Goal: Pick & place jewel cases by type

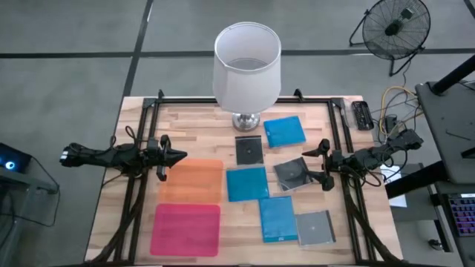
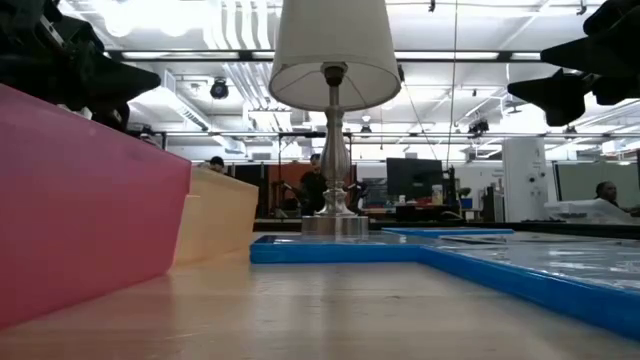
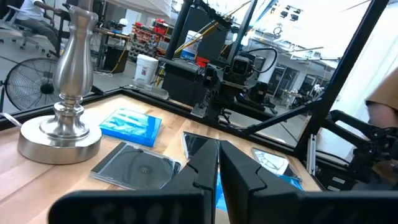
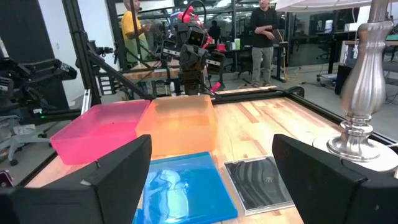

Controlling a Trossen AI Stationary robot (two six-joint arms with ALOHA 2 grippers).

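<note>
Lamp (image 1: pixel 247 67) stands mid-far on desk (image 1: pixel 197 122), tall shade overhanging; blocks straight pass across far centre. Orange bin (image 1: pixel 191 180) and pink bin (image 1: pixel 186 228) fill left-near part, walls raised. Jewel cases (image 1: pixel 276 189) lie flat across centre and right, low, no bar to pass above. Left tool (image 1: pixel 175 156) hovers just left of orange bin, fingers closed; right tool (image 1: pixel 325 164) at right, fingers apart, beside tilted grey case, well above it. Bare wood far left. Black frame rails (image 1: pixel 245 99) edge desk.
</note>
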